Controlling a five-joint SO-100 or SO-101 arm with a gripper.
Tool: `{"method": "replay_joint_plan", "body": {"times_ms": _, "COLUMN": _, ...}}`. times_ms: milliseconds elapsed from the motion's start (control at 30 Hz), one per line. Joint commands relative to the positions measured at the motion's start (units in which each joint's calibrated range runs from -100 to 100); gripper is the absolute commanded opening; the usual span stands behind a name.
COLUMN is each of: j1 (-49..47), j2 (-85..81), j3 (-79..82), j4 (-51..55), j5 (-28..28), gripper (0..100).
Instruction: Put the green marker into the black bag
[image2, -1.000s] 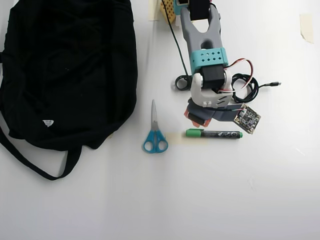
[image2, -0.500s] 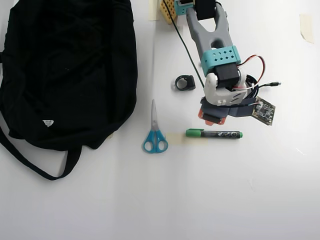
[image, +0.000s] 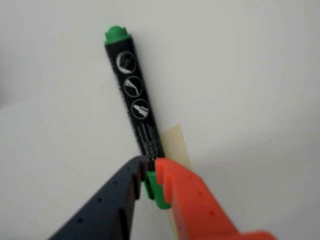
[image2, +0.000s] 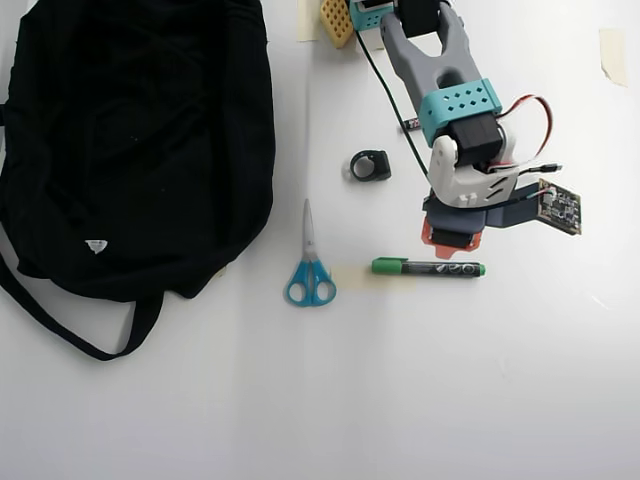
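Green marker (image: 134, 97) cap between parted jaws

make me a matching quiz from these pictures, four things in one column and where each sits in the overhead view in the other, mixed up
Things:
1. green marker
2. black bag
3. scissors
4. black ring

Places in the overhead view:
A. fills the upper left
B. lying flat just below the gripper
C. between bag and marker
D. above the marker, left of the arm

Pairs: 1-B, 2-A, 3-C, 4-D
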Motion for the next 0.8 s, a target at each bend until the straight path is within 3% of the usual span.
{"method": "replay_joint_plan", "body": {"times_ms": 0, "j1": 1.24, "j2": 0.44, "j3": -2.57, "j4": -2.40, "j5": 0.37, "gripper": 2}}
{"method": "replay_joint_plan", "body": {"times_ms": 767, "j1": 3.41, "j2": 1.44, "j3": -3.56, "j4": -8.51, "j5": 0.48, "gripper": 3}}
